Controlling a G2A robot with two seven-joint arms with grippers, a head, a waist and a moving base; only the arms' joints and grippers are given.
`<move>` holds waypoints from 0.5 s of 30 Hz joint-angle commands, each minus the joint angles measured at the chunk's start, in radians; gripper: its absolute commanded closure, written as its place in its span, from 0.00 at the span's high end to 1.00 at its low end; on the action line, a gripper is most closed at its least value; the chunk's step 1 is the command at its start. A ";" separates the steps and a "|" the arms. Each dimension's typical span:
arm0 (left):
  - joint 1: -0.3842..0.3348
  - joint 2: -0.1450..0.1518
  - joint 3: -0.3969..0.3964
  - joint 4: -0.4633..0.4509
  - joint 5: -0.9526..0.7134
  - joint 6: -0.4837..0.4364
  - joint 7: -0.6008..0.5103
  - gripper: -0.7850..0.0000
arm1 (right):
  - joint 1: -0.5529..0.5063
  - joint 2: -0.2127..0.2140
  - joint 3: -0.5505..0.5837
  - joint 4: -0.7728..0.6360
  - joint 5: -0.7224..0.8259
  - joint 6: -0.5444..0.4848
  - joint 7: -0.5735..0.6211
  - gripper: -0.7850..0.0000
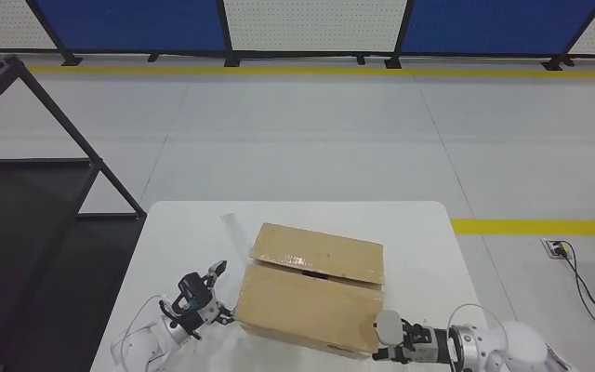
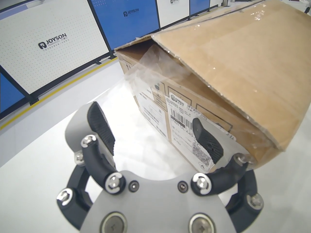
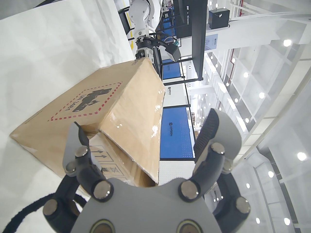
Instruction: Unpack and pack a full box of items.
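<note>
A brown cardboard box [image 1: 311, 288] sits in the middle of the white table [image 1: 186, 232], its two top flaps slightly raised with a dark gap between them. My left gripper [image 1: 223, 292] is open at the box's left end; in the left wrist view the gripper [image 2: 153, 132] faces the labelled end wall [image 2: 179, 122], under a lifted flap [image 2: 230, 56], with loose clear tape [image 2: 150, 66] hanging there. My right gripper [image 3: 145, 132] is open at the box's near right corner [image 1: 381, 339], and a raised flap [image 3: 136, 107] stands between its fingers [image 3: 211, 127].
A strip of clear tape [image 1: 231, 228] sticks out from the box's far left corner. A black frame [image 1: 84, 158] stands off the table's left side. Blue and white partition panels [image 1: 307, 23] line the far floor.
</note>
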 commanded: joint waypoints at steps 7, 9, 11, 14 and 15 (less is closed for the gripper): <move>-0.009 -0.003 0.011 0.002 -0.022 0.031 -0.022 1.00 | 0.065 -0.018 -0.030 0.033 0.011 0.015 0.022 1.00; -0.011 -0.004 0.013 0.002 -0.032 0.041 -0.029 1.00 | 0.081 -0.024 -0.037 0.048 0.018 0.023 0.026 1.00; -0.012 -0.005 0.015 0.000 -0.038 0.050 -0.033 1.00 | 0.095 -0.028 -0.043 0.061 0.022 0.028 0.024 1.00; -0.012 -0.005 0.015 -0.002 -0.049 0.063 -0.035 1.00 | 0.105 -0.030 -0.045 0.081 0.018 0.032 0.005 1.00; -0.013 -0.005 0.015 -0.002 -0.051 0.065 -0.036 1.00 | 0.103 -0.029 -0.043 0.089 0.019 0.037 -0.005 1.00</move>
